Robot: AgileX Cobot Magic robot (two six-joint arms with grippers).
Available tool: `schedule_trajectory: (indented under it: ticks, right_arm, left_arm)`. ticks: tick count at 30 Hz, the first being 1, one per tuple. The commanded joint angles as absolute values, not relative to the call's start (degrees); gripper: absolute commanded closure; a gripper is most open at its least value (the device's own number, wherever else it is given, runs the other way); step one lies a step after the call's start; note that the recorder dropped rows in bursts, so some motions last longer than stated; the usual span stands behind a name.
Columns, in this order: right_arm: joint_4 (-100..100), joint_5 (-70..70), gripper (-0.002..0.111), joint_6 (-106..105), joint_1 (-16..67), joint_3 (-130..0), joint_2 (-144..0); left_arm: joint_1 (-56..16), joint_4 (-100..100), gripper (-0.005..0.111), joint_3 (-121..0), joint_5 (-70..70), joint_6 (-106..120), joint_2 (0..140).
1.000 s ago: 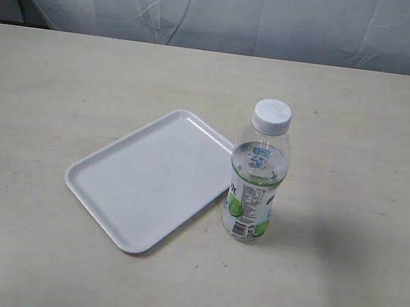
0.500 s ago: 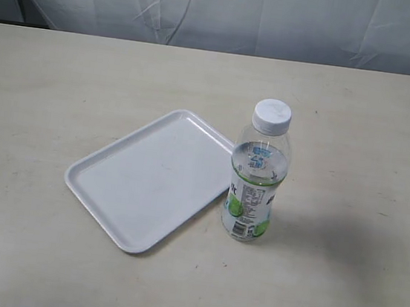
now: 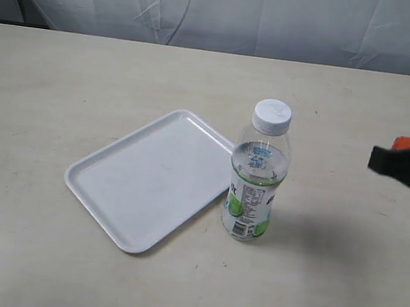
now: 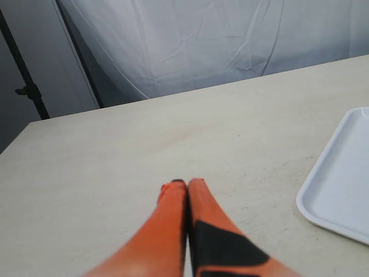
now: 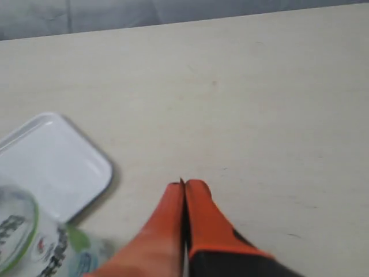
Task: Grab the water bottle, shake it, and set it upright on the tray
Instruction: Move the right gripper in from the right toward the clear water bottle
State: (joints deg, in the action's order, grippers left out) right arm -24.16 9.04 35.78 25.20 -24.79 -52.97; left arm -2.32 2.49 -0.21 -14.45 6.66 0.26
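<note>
The water bottle [image 3: 256, 181], clear with a white cap and a white-and-green label, stands upright on the table, touching or nearly touching the right edge of the white tray [image 3: 150, 177]. My right gripper [image 3: 402, 159] shows as a blurred orange-and-black shape at the right edge of the exterior view, well to the right of the bottle and apart from it. In the right wrist view its orange fingers [image 5: 184, 186] are pressed together with nothing between them, with the bottle [image 5: 34, 245] and the tray [image 5: 52, 164] off to one side. My left gripper [image 4: 180, 183] is shut and empty; the tray's rim [image 4: 323, 179] lies beside it.
The beige table [image 3: 338, 290] spreads all round the tray and bottle. A white cloth backdrop [image 3: 230, 10] hangs behind the table's far edge. A dark stand [image 4: 26, 86] shows beside the cloth in the left wrist view.
My right gripper has come into the exterior view from the right edge; it was out of view before. The bottle and tray have not moved.
</note>
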Motion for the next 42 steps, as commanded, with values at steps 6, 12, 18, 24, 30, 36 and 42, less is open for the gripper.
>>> schedule_trajectory:
  ticks: [6,12,18,24,30,36,42]
  right_arm:
    - [-22.13,1.02,0.109,35.93,36.59,-15.43,-50.3]
    - [-15.47,0.0,0.109,35.93,39.67,-14.88,-50.3]
    - [-15.49,-2.26,0.086,35.93,40.11,-14.88,-51.72]
    - [-18.11,-8.02,0.03,35.93,40.11,-14.88,-57.15]
    - [-24.63,-15.77,0.036,35.93,40.11,-14.88,-63.4]
    - [-30.45,-23.74,0.036,35.4,40.11,-15.01,-69.19]
    - [-23.96,-21.73,0.034,29.49,40.11,-15.24,-72.06]
  left_arm:
    - [-2.34,2.46,0.106,0.0,-13.68,6.51,0.0]
    - [-2.34,2.46,0.106,0.0,-13.68,6.51,0.0]
    - [-2.34,2.46,0.106,0.0,-13.68,6.51,0.0]
    - [-2.34,2.46,0.106,0.0,-13.68,6.51,0.0]
    - [-2.34,2.46,0.106,0.0,-13.68,6.51,0.0]
    - [-2.34,2.46,0.106,0.0,-13.68,6.51,0.0]
    - [-2.34,2.46,0.106,0.0,-13.68,6.51,0.0]
